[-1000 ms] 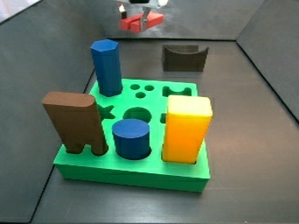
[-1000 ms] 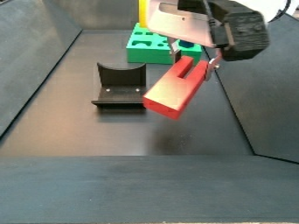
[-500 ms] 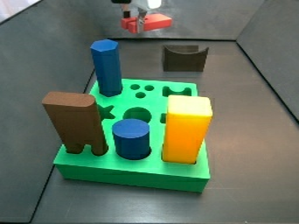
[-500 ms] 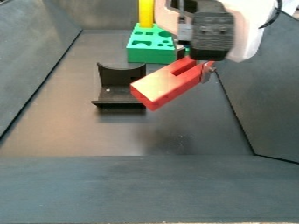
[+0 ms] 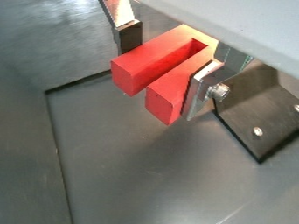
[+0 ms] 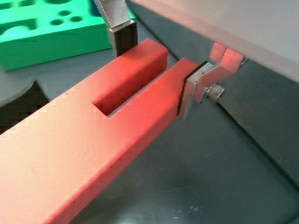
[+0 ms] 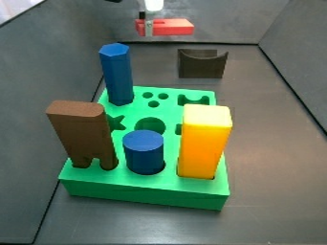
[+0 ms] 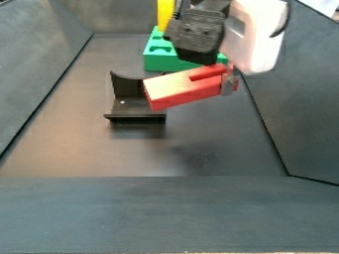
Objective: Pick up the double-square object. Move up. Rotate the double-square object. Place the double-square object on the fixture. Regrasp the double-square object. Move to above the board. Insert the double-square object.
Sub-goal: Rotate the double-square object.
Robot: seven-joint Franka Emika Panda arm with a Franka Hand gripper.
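Held aloft by the end effector (image 8: 223, 81), pinched at one end between silver fingers (image 5: 201, 87): the double-square object (image 8: 183, 87), lifted clear of the floor and lying near level, beside and above the fixture (image 8: 134, 97). Pickup and lift apparently done, rotation seemingly close to complete; placing on the fixture, regrasp, travel to the board (image 7: 121, 182) and insertion left. Bright red, elongated, with a deep groove along one face.
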